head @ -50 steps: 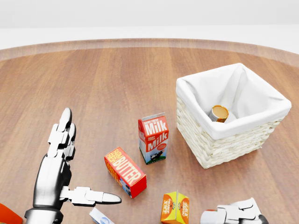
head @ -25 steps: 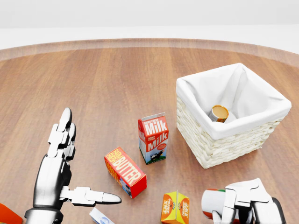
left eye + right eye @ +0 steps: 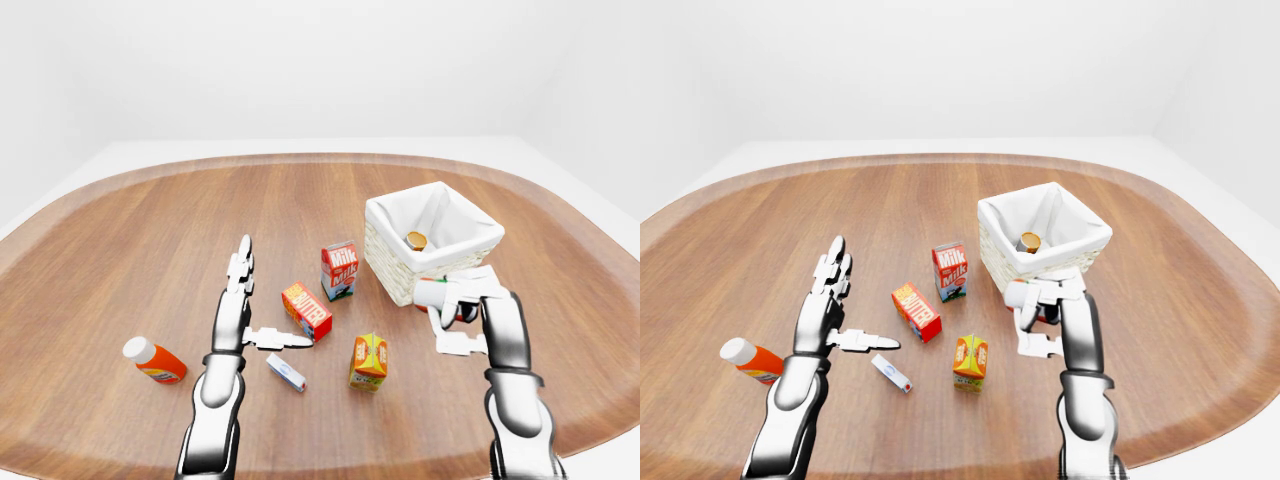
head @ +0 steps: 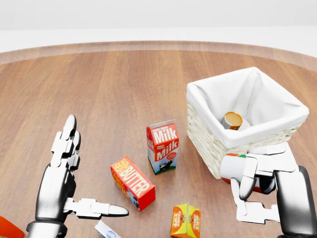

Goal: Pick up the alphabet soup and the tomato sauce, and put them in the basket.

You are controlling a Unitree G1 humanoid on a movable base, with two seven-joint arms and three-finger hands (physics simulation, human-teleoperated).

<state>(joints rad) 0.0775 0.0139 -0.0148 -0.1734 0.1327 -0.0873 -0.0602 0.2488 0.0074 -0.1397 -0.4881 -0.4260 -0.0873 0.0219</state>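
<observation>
Wooden tabletop (image 4: 124, 79): right hand (image 4: 262, 178), fingers closed around the white-and-red can (image 4: 233, 167), has risen beside the white-lined wicker basket (image 4: 213, 144); drop next.

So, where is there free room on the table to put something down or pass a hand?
The table is bare above the left hand and the milk carton, up to its far rim. It is crowded among the milk carton, the butter box and the juice carton, and where the right hand, holding a can, stands against the basket.

"Milk" on the milk carton (image 4: 163, 147); "BUTTER" on the butter box (image 4: 132, 182)
</observation>
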